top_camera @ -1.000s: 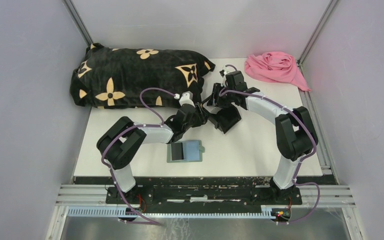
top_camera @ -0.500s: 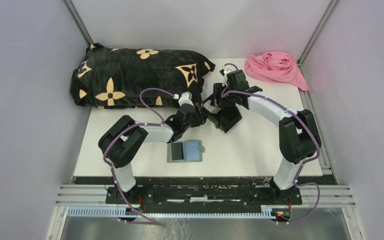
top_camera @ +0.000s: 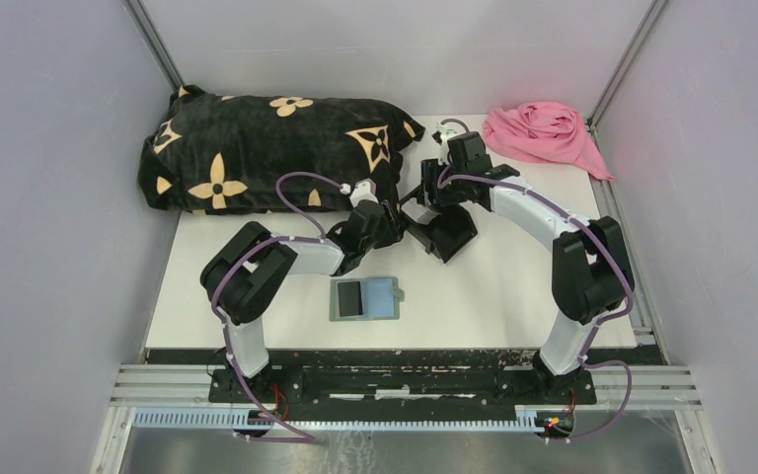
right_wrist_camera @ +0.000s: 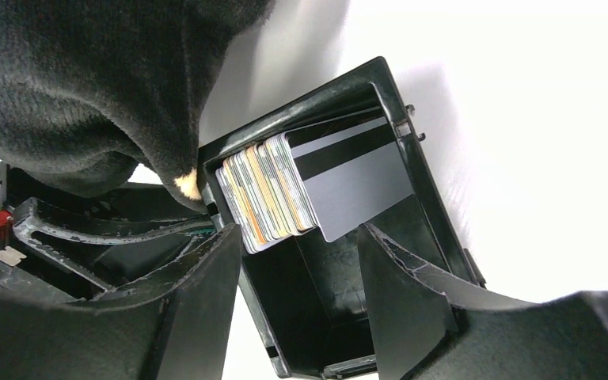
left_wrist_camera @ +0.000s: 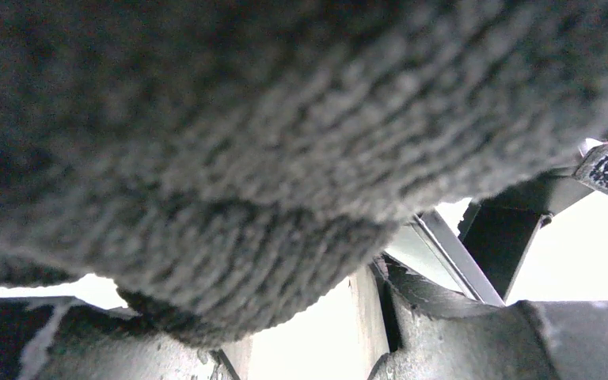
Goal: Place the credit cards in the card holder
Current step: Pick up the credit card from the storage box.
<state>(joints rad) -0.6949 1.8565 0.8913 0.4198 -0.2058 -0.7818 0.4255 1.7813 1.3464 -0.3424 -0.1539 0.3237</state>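
Observation:
The credit cards (right_wrist_camera: 269, 194) stand as a stack on edge inside a black open-topped box (right_wrist_camera: 412, 206), with a grey magnetic-stripe card (right_wrist_camera: 348, 178) leaning in front. My right gripper (right_wrist_camera: 301, 273) is open and empty, its jaws straddling the box just above the cards. From above, it (top_camera: 432, 200) hangs over the box (top_camera: 446, 232). My left gripper (top_camera: 395, 225) is open at the box's left side, partly under the pillow's edge. In its wrist view (left_wrist_camera: 301, 348) dark fabric fills most of the frame. The sage-green card holder (top_camera: 380, 297) lies open near the front, a dark rectangle on its left half.
A black pillow with tan flowers (top_camera: 257, 153) lies at the back left, and its edge overhangs the left gripper (right_wrist_camera: 87, 229) in the right wrist view. A pink cloth (top_camera: 543, 133) is bunched at the back right corner. Grey walls stand close on both sides.
The left gripper has moved slightly lower. The right wrist has edged a little toward the back. The box and the card holder have not moved.

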